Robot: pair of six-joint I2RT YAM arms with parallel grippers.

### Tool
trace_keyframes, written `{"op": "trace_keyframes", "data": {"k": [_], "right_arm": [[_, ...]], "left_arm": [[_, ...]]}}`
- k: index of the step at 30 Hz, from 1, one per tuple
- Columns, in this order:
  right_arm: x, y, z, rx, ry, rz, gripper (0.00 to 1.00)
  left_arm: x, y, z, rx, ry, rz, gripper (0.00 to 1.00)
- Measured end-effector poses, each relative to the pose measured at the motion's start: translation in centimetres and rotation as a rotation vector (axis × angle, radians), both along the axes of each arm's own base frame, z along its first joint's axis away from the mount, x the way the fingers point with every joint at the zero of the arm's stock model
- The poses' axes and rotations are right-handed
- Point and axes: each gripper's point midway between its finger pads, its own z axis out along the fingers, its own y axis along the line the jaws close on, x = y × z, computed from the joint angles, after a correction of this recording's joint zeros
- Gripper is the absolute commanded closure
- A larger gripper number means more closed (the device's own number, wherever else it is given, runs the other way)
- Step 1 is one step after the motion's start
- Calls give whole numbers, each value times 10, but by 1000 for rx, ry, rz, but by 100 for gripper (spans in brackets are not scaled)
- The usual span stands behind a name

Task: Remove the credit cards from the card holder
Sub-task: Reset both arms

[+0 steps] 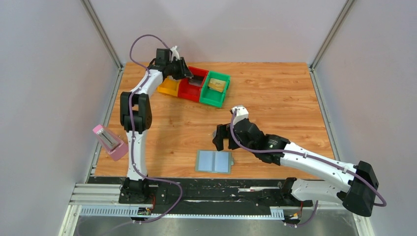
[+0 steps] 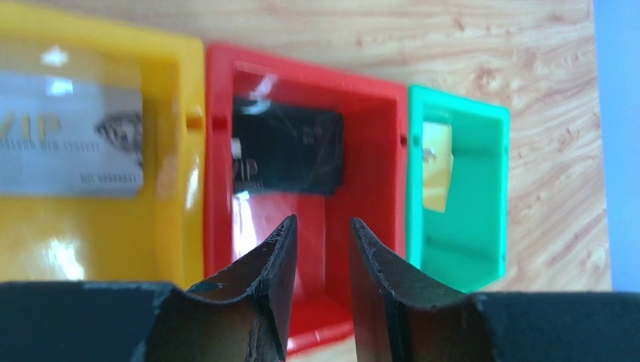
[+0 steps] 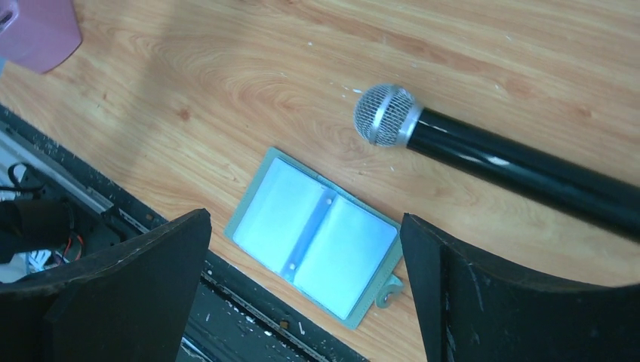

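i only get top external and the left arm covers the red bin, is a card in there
Observer: Yes. The left wrist view shows a black card lying in the red bin.
Operator: and the yellow one
Observer: A silver card marked VIP lies in the yellow bin.
Operator: anything hidden under the right arm
Observer: A black microphone lies on the table just beyond the open card holder, not touching it.
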Motion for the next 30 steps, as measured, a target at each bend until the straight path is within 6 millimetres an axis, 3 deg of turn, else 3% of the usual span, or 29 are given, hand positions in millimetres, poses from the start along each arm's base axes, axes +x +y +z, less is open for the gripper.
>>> {"op": "trace_keyframes", "data": {"k": [3, 7, 12, 14, 16, 20, 22, 26, 30], "right_arm": [[1, -11, -5, -7, 37, -85, 0], [0, -28, -14, -33, 79, -177, 0], [-6, -42, -17, -38, 115, -235, 0], [-8, -45, -16, -34, 125, -244, 0], [-11, -48, -14, -27, 128, -250, 0], [-13, -57, -6, -10, 112, -262, 0], [-15, -64, 2, 7, 94, -272, 0], [-18, -76, 22, 65, 50, -288, 0], [-21, -88, 44, 130, -1, -297, 0]], "left_arm": [[-27, 3, 11, 3, 46, -7, 61], [-69, 6, 47, -5, 57, -24, 61], [-140, 8, 90, -15, 40, -47, 60], [-174, 7, 87, -17, 62, -66, 60], [-203, 1, 98, -26, 42, -96, 59], [-267, -9, 101, -38, 36, -166, 57], [-294, -12, 112, -49, -1, -197, 55], [-335, -8, 143, -82, -124, -226, 51], [-368, -2, 158, -118, -213, -233, 42]]}}
